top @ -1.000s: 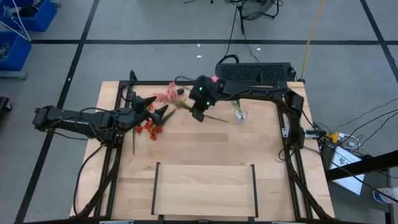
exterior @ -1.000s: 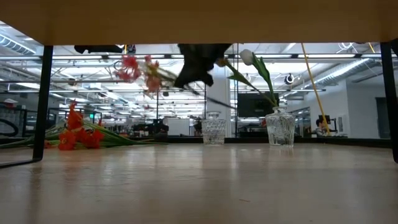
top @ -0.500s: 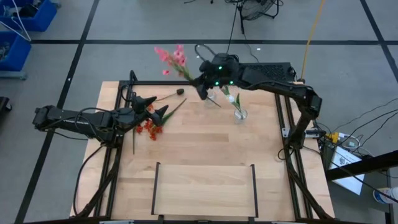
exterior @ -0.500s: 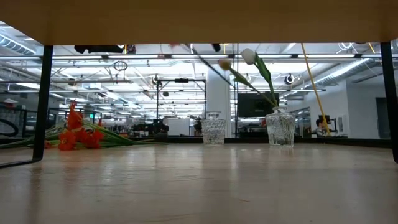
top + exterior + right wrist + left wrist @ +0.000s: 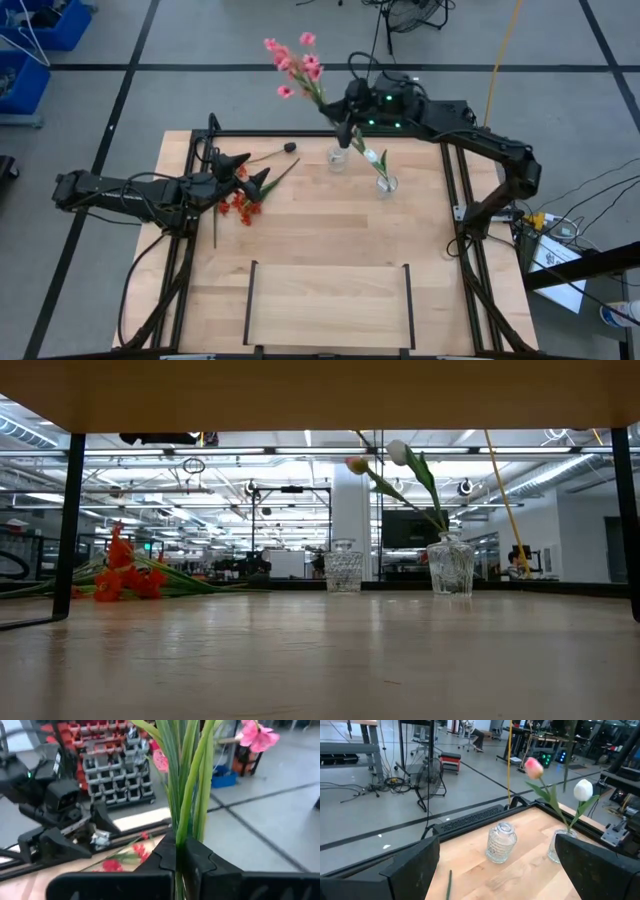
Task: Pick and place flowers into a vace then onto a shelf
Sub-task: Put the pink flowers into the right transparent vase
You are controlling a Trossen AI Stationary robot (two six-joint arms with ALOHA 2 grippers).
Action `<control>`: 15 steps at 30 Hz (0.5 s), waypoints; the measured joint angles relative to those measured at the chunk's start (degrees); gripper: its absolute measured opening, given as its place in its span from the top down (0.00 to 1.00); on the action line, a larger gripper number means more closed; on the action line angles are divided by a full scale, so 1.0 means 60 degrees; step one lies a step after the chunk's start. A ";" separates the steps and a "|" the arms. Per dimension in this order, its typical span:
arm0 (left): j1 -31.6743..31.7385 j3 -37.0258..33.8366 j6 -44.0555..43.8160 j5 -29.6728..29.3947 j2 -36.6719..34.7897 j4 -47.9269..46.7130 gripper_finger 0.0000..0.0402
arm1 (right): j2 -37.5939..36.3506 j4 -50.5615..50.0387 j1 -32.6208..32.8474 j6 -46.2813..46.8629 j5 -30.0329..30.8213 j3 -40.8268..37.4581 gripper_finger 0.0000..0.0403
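Note:
My right gripper [image 5: 343, 127] is shut on a pink blossom spray [image 5: 296, 60], raised above the empty glass vase [image 5: 337, 158] near the table's far edge. A second glass vase [image 5: 386, 183] holds a white tulip bud [image 5: 583, 790] and a pink-red tulip bud [image 5: 534, 766], their stalks standing in its neck. Red blossom sprays [image 5: 238, 206] lie flat on the table at the left. My left gripper [image 5: 246, 174] hovers open above them. The shelf [image 5: 328, 300] sits at the table's near edge. My right gripper pinches the pink spray's bundle of green stalks [image 5: 186, 827] between its two fingers, low on the stalks. The fingers lie across the stalks. The spray is lifted clear and stands up out of the hold, its blossoms [image 5: 257, 735] leaning toward the table's far left.
A thin green stalk with a dark end [image 5: 289, 147] lies on the table between my left gripper and the empty vase [image 5: 501, 841]. Black frame rails [image 5: 460, 200] run along the table's sides. A dark keyboard-like unit [image 5: 440, 112] sits beyond the far edge. Bare wood spans the table's middle.
My right gripper rose and moved toward the far edge and the right, from beside my left gripper to above the empty vase. The pink spray went with it, tipping from nearly level to upright, and left the low view.

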 joint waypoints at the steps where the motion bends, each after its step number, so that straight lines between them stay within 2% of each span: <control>1: 0.0015 -0.0001 -0.0071 0.0007 0.0002 0.0004 0.01 | -0.0090 0.0094 0.0000 -0.0072 0.0022 0.0000 1.00; 15: 0.0022 0.0002 -0.0075 0.0021 0.0000 0.0002 0.01 | -0.1173 0.0057 -0.0004 -0.0625 0.0032 0.0004 1.00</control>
